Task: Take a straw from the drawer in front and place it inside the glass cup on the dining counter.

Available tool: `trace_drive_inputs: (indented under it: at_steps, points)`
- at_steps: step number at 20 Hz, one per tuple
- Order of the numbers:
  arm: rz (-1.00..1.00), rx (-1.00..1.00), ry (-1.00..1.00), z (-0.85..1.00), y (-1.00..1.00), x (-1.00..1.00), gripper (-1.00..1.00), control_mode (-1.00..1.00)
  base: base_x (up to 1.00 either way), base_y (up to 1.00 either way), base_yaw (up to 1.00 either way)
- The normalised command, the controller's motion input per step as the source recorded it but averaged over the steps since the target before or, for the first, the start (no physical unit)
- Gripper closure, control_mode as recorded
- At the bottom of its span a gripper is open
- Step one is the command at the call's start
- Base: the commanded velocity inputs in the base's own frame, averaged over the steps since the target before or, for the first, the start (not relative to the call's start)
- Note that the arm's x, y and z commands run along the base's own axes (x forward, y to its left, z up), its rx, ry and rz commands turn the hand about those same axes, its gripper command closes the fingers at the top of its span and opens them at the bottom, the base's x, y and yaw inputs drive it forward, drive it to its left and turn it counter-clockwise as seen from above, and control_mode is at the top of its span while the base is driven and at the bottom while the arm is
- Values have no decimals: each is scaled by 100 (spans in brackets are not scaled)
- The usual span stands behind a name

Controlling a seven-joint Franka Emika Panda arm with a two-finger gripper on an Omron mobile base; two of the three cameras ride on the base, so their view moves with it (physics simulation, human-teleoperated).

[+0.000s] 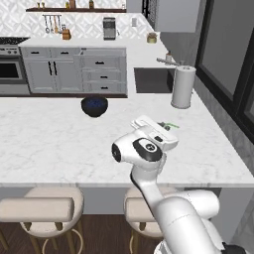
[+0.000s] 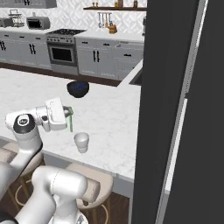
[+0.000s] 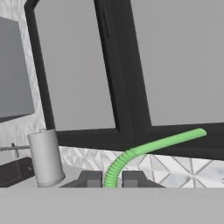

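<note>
My gripper [image 1: 169, 127] hovers over the white marble dining counter [image 1: 49, 144], shut on the light-green straw [image 1: 171, 124]. In the right base view the straw [image 2: 71, 121] hangs down from the gripper [image 2: 69, 113], a little above and to the left of the small glass cup [image 2: 81, 142], which stands upright near the counter's front edge. In the hand view the straw [image 3: 162, 142] curves up and to the right from between the fingertips [image 3: 89, 179] of the gripper [image 3: 110, 180]. Light grey drawers [image 1: 101, 63] sit in the far cabinets.
A dark blue bowl [image 1: 94, 105] rests on the counter beyond the arm. A tall white paper-towel roll [image 1: 183, 87] stands at the right, beside a dark sink [image 1: 151, 79]. Beige stools [image 1: 42, 208] line the near edge. Dark window frames [image 3: 118, 87] rise to the right.
</note>
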Motion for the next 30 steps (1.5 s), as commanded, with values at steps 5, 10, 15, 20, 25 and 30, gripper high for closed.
trace_drive_inputs:
  at_steps: [5,10,15,20,25,30]
  points:
    - [-10,-2,5,-26,-3,21,100,-100,0,0,0]
    - [-6,0,3,-20,0,27,100,-100,0,0,0]
    - [-3,0,4,-28,0,36,100,-100,0,0,0]
    - [-2,0,6,-26,0,33,100,-100,0,0,0]
    - [-1,0,3,-22,0,33,100,-100,0,0,0]
    - [-1,0,2,-25,0,34,100,-100,0,0,0]
